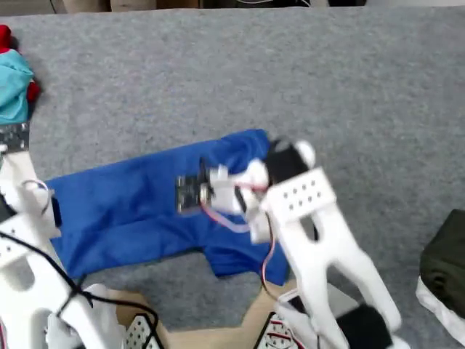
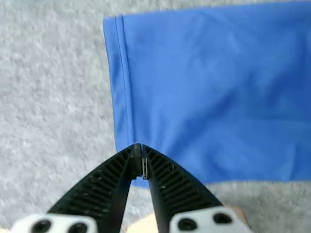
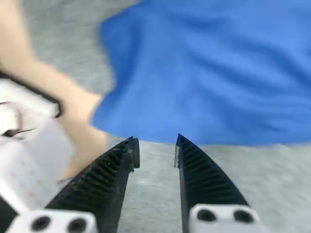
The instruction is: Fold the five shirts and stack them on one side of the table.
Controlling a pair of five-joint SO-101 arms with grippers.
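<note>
In the high view, the blue shirt (image 1: 145, 211) is being shown spread flat in the middle of the frame, on the grey table cover (image 1: 349, 87), which looks rough and felt-like. Its right end, where a sleeve is sticking out, is being partly covered by the right arm (image 1: 312, 218). The left arm (image 1: 25, 211) is being seen at the lower left, at the left edge of the shirt. A teal cloth (image 1: 13, 87) is lying in the upper left and a dark green garment (image 1: 445, 262) at the right edge, both well apart from the blue one.

In the left wrist view, the left gripper (image 2: 139, 155) is being held fully closed. Its ribbed black tips are meeting at the lower left corner of the blue shirt (image 2: 214, 92), just beside the stitched hem. Whether cloth is being pinched between them cannot be told. The fabric looks thin and smooth, so it is judged that the corner could be lost when it is being lifted.

In the right wrist view, the right gripper (image 3: 155, 141) is being held moderately open, with nothing in it, over the grey cover just below the lower edge of the blue shirt (image 3: 218, 73). If it is being closed there, probably only the cover is being caught, and a crooked fold could be produced.
</note>
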